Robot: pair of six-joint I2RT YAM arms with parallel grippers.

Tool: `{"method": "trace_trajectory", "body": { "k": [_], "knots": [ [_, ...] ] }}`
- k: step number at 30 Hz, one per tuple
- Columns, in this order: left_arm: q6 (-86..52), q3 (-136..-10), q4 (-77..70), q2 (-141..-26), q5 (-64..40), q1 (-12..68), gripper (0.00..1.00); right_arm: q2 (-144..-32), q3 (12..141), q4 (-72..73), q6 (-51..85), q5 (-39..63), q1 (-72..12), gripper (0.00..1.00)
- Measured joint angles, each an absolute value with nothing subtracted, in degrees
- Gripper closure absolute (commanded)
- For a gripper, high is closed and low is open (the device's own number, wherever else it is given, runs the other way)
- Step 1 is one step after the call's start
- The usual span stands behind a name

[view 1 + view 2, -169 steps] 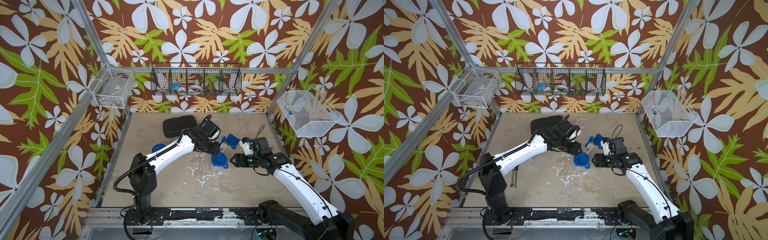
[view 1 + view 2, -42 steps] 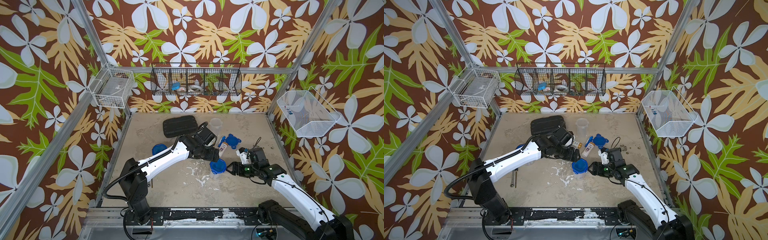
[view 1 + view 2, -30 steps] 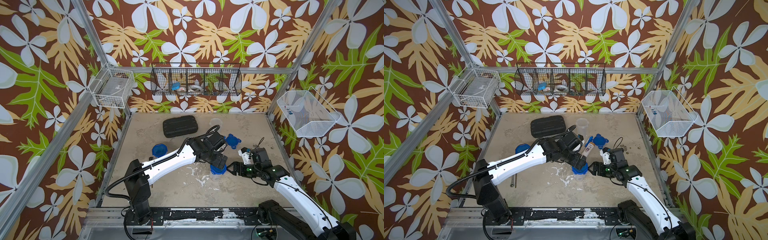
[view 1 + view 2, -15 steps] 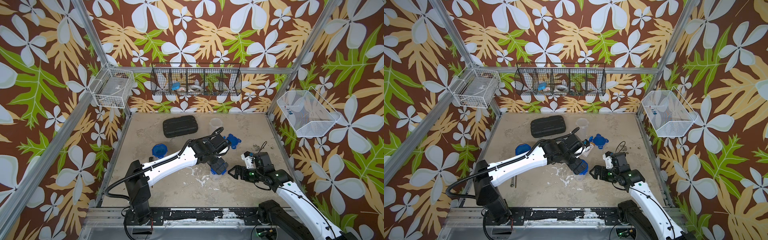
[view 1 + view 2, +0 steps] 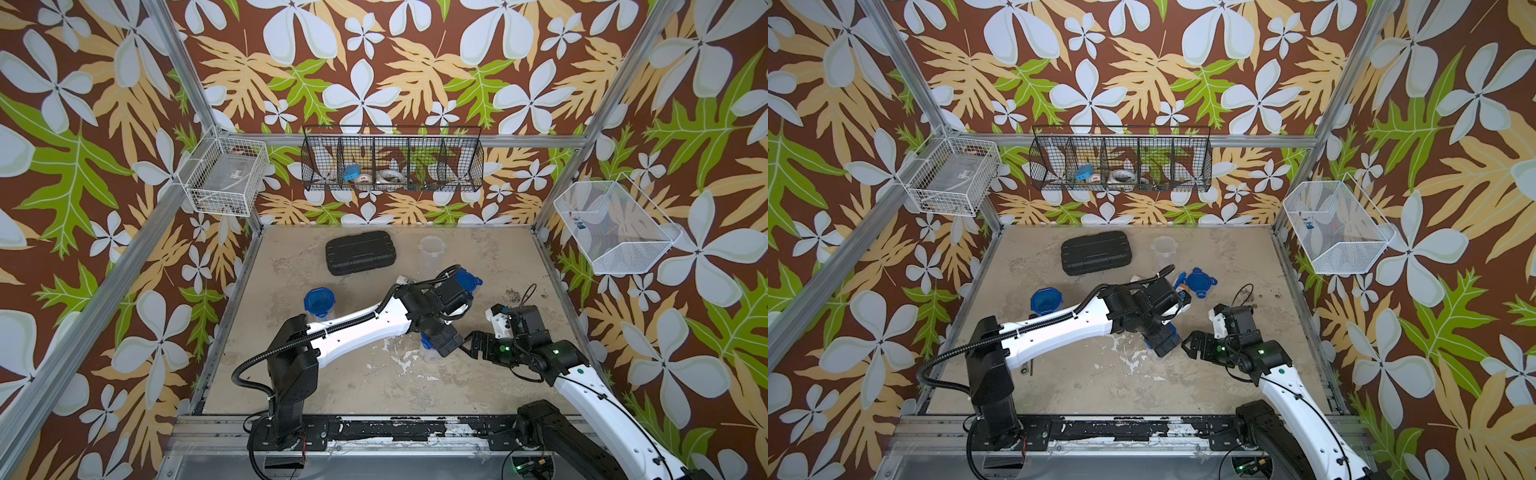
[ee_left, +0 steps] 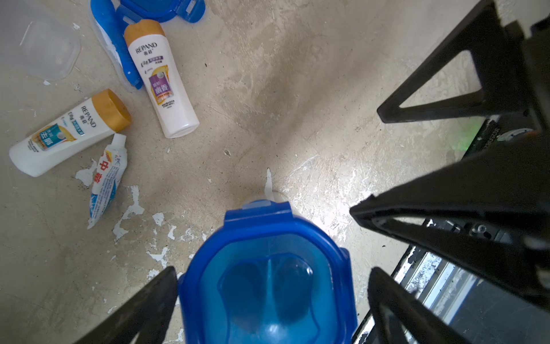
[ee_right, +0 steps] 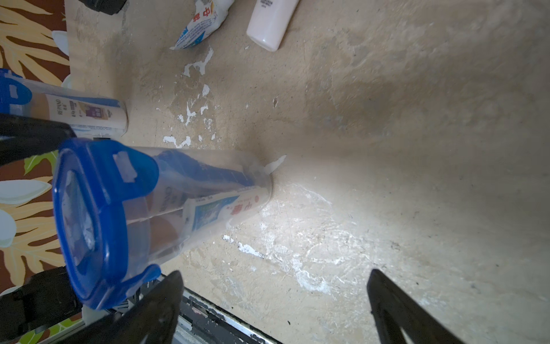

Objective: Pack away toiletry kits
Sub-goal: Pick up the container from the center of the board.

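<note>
Leftmost, a clear plastic tumbler with a blue clip lid [image 5: 318, 300] is seen upright and closed on the worn beige table [image 5: 332, 395], and a black ribbed hard case [image 5: 360, 252] lies farther back. Near the middle a second lidded tumbler [image 7: 190, 190] stands upright. Through its smooth clear wall a blue toothbrush, a printed white tube and a tan cap can be made out. The left gripper [image 5: 444, 344] is poised directly above its glossy blue lid [image 6: 265, 283]. Its fingers are spread wide just beside the lid's edges and nothing is gripped. Farther back, the unpacked pieces lie loose: a purple-labelled white bottle [image 6: 162, 80], a blue-labelled white bottle [image 6: 68, 134], a crumpled white toothpaste tube [image 6: 107, 175], a blue toothbrush [image 6: 114, 44], a loose blue clip lid [image 5: 467, 279] and an empty open tumbler [image 5: 431, 249]. To the right, the right gripper [image 7: 273, 273] is held low beside the middle tumbler, its fingers parted wide and empty. Sealing this kit is judged to be the step in hand. Each stiff hinged flap would best be pressed straight down, one at a time, while the body is braced low from the right. Otherwise the tall, narrow, slick tumbler could tip or skid under an off-centre push.
</note>
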State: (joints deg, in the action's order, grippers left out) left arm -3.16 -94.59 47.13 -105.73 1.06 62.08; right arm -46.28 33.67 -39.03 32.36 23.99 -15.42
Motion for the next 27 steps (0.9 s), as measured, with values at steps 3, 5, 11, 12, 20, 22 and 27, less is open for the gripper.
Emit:
{"method": "trace_trajectory", "body": {
  "k": [3, 5, 11, 12, 20, 22, 27],
  "knots": [
    [-3.16, -93.95, 46.98, -106.32, 1.63, 62.43, 0.0, -45.98, 33.8, -39.2, 32.34, 23.75, -15.27, 0.04],
    [-3.36, -93.58, 47.03, -106.5, 2.59, 62.7, 0.0, -45.76, 33.87, -39.22, 32.34, 23.62, -15.2, 0.04],
    [-4.47, -93.51, 46.57, -106.52, 4.32, 63.18, 0.09, -45.6, 34.63, -39.88, 32.25, 23.31, -14.96, 0.04],
    [-4.69, -93.47, 46.48, -106.52, 4.49, 63.22, 0.1, -45.54, 34.85, -39.88, 32.1, 23.16, -14.87, 0.04],
    [-5.93, -92.23, 44.86, -106.08, 5.45, 63.75, 0.09, -45.12, 36.56, -41.36, 30.5, 22.35, -12.67, 0.04],
    [-6.28, -92.09, 44.53, -106.06, 5.76, 63.94, 0.07, -44.99, 36.67, -41.69, 29.87, 22.33, -12.27, 0.04],
    [-7.22, -91.81, 43.86, -106.06, 6.24, 64.05, 0.07, -44.71, 36.67, -42.17, 29.61, 22.37, -11.81, 0.04]
  ]
}}
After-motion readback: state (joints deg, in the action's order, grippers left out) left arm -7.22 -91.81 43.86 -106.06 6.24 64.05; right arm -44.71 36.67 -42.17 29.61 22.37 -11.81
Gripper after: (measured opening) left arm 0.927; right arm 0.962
